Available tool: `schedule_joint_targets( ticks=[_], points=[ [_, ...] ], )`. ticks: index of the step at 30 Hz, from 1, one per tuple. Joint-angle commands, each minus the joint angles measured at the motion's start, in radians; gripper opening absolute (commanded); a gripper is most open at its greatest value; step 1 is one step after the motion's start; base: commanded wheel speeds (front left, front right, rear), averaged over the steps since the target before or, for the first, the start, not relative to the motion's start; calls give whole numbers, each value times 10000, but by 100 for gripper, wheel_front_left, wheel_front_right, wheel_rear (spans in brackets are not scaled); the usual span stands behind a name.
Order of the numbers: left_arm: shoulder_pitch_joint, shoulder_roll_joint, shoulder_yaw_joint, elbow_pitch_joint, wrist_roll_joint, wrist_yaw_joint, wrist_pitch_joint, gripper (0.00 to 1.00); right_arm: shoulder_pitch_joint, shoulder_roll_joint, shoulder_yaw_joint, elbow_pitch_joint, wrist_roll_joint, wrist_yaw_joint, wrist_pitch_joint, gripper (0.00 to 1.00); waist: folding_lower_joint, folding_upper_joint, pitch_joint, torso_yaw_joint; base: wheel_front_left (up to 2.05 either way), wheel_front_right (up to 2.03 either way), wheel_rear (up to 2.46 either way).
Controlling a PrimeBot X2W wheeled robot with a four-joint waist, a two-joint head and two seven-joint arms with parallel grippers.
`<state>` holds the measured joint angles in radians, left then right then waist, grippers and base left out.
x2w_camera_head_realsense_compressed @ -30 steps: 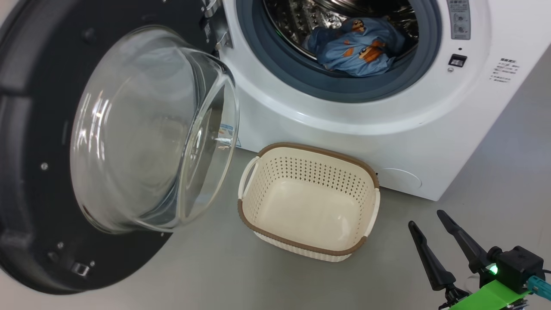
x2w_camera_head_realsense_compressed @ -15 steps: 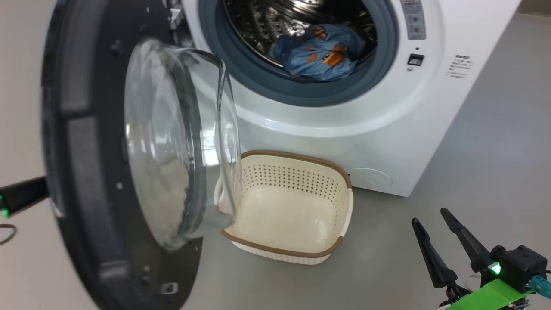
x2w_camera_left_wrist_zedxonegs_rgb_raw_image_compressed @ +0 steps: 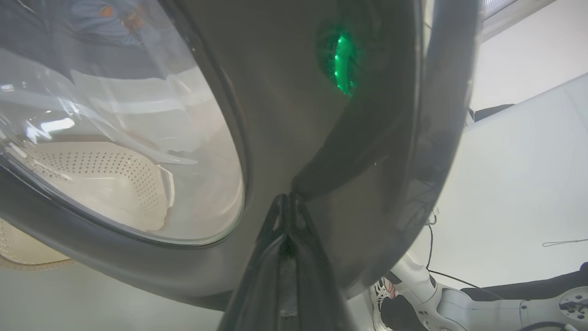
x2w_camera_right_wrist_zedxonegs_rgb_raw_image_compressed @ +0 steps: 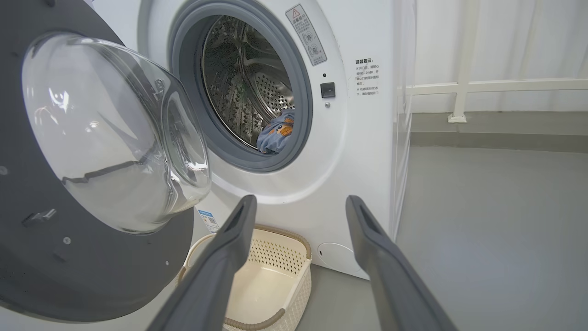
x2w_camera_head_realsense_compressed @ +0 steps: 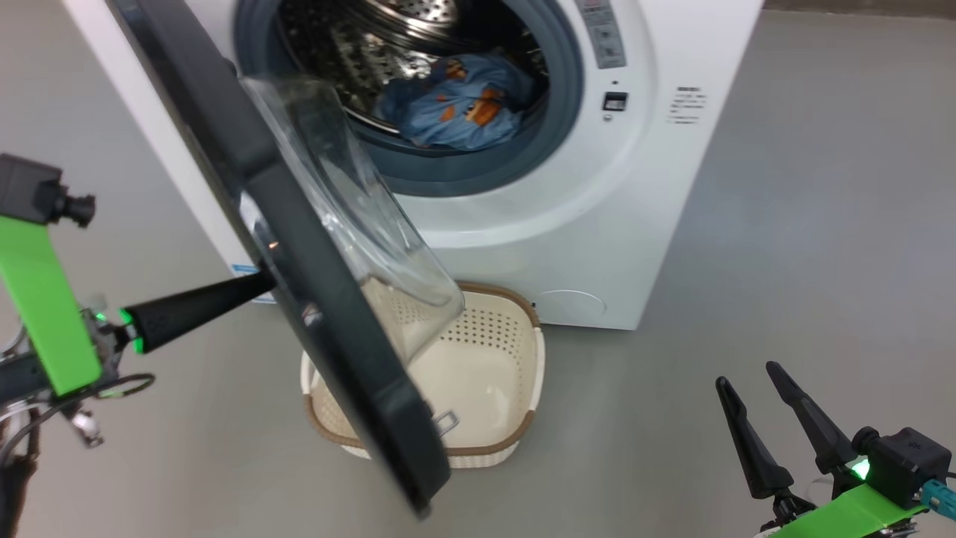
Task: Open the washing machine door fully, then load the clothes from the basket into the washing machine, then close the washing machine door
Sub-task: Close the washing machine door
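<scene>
The washing machine [x2w_camera_head_realsense_compressed: 597,246] stands with its mouth uncovered. Inside the steel drum [x2w_camera_head_realsense_compressed: 336,45] the clothes [x2w_camera_head_realsense_compressed: 455,104] lie in a blue, orange-printed heap at the bottom, just behind the grey gasket [x2w_camera_head_realsense_compressed: 560,112]. On the floor [x2w_camera_head_realsense_compressed: 784,261] in front of the machine sits the basket [x2w_camera_head_realsense_compressed: 497,332], showing its bare cream bottom. The door [x2w_camera_head_realsense_compressed: 314,299] hangs partway swung – edge-on in the head view, its glass bowl above the basket's far side. The left gripper [x2w_camera_head_realsense_compressed: 265,282] reaches in level from the left, its fingers [x2w_camera_left_wrist_zedxonegs_rgb_raw_image_compressed: 287,216] pressed together and their tips against the door's dark outer face. The right gripper [x2w_camera_head_realsense_compressed: 747,374] waits low at the right, well apart from the machine, its fingers spread wide with nothing between them.
</scene>
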<state>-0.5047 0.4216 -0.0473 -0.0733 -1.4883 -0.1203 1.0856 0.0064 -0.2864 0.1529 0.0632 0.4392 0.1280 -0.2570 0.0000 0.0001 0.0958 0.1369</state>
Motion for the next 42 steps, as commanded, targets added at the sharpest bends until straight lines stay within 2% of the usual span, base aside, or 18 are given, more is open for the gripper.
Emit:
schedule_joint_targets(
  ticks=[1,8,19,28,36,39,42],
  points=[
    [-719,187,277,-336,153,-100,-179,0,52,-111,172,-227,-107,27,-48,100,0,-1,86,-484,0,0,0],
    [-1404,-265,-59,-7,630,-102,-899,0,-85,-54,146,-240,-93,27,-48,100,0,-1,280,-1020,0,0,0],
    [-2704,-687,-747,1183,1474,-103,-2755,0,-312,129,53,-238,-90,27,-48,100,0,-1,561,-1565,0,0,0],
    [-2715,-468,-1299,1482,1367,-103,-3657,0,-335,198,-59,-231,-122,27,-48,100,0,-1,562,-1526,0,0,0],
    [-1718,-75,-1357,1355,1148,-103,-4454,0,-193,181,-109,-196,-123,27,-48,100,0,-1,305,-1330,0,0,0],
    [-1120,93,-1361,1315,1200,-103,-4874,27,-104,177,-175,-217,-137,27,-48,100,0,-1,237,-1233,0,0,0],
    [-496,265,-1473,1291,1323,-103,-5296,62,-4,156,-235,-229,-149,27,-48,100,0,-1,147,-1125,0,0,0]
  ],
)
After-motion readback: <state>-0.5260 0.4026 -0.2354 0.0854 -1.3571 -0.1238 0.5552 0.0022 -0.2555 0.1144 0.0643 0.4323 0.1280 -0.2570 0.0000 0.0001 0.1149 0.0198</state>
